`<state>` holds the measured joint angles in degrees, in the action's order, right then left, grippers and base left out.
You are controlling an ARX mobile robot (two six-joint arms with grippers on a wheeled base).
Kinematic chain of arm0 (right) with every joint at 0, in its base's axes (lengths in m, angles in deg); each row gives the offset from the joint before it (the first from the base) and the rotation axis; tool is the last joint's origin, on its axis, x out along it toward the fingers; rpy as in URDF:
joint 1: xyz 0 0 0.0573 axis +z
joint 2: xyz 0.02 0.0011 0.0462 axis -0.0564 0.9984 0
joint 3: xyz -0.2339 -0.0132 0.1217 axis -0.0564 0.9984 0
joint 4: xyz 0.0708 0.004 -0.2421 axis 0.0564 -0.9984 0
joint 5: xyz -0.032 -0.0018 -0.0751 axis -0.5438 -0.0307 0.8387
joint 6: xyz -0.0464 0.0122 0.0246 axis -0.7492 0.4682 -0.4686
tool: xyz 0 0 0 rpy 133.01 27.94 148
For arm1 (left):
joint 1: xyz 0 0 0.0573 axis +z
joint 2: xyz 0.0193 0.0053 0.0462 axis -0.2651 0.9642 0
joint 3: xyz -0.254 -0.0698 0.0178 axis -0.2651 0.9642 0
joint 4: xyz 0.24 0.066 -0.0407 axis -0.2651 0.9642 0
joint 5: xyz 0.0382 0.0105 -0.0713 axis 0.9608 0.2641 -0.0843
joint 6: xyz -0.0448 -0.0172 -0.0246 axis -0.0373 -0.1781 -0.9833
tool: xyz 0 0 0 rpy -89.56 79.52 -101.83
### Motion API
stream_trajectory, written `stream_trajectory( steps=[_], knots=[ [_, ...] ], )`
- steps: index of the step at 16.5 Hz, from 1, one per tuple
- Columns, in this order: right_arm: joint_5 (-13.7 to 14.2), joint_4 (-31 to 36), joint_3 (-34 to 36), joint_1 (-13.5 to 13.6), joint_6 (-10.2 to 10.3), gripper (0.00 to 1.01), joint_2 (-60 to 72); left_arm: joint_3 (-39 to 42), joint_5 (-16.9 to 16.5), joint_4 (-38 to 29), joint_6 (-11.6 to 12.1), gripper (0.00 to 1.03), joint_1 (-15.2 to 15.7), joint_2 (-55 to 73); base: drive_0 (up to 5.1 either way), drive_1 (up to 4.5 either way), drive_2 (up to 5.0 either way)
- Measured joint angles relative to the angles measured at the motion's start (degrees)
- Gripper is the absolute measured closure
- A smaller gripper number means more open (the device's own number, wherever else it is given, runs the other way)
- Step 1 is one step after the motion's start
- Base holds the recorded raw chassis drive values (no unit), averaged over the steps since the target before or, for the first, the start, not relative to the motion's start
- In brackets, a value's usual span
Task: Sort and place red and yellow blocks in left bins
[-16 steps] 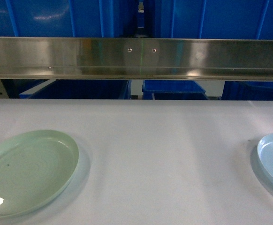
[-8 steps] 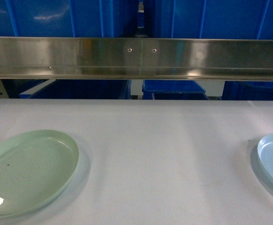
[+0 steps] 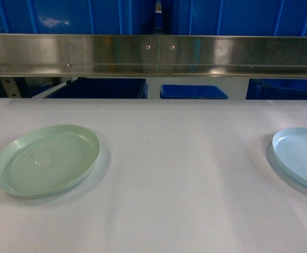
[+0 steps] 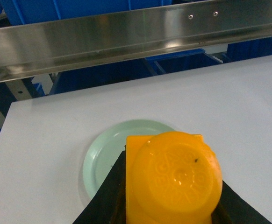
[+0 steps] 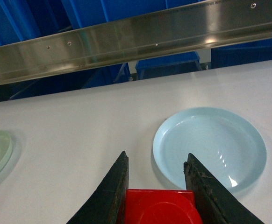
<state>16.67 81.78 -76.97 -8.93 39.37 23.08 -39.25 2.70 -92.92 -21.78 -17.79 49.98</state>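
Note:
My left gripper (image 4: 173, 191) is shut on a yellow-orange block (image 4: 173, 177), whose round stud faces the camera. It hangs over the near edge of the pale green plate (image 4: 112, 154). Black fingers (image 4: 103, 203) flank the block on both sides. My right gripper (image 5: 157, 158) is shut on a red block (image 5: 159, 207) held deep between its fingers (image 5: 115, 186), above the table just left of the pale blue plate (image 5: 211, 144). Blue bins (image 3: 101, 87) stand beyond the table's far edge, under a steel rail (image 3: 153, 52). Neither gripper shows in the head view.
The white table (image 3: 185, 174) carries the green plate (image 3: 45, 161) at the left and the blue plate (image 3: 301, 158) at the right. The steel rail crosses above the far edge. More blue crates (image 3: 64, 16) stand above it and several more (image 3: 193, 91) below.
The head view has shifted: the rail, table edge and both plates sit higher in the frame, and the plates lie nearer the middle. The green plate now shows whole.

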Motion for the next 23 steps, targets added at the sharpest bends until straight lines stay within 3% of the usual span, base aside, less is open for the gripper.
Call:
stream_trajectory(
  steps=[3,23],
  knots=[
    [-0.1,0.1,0.0,0.0,0.0,0.72,-0.5,0.0,0.1,-0.2,0.0,0.76,0.1,-0.4,0.0,-0.90,0.9],
    [0.0,0.1,0.0,-0.3,0.0,0.72,0.0,0.0,0.0,0.1,0.0,0.76,0.0,-0.2,-4.9,2.51,2.5]
  ],
)
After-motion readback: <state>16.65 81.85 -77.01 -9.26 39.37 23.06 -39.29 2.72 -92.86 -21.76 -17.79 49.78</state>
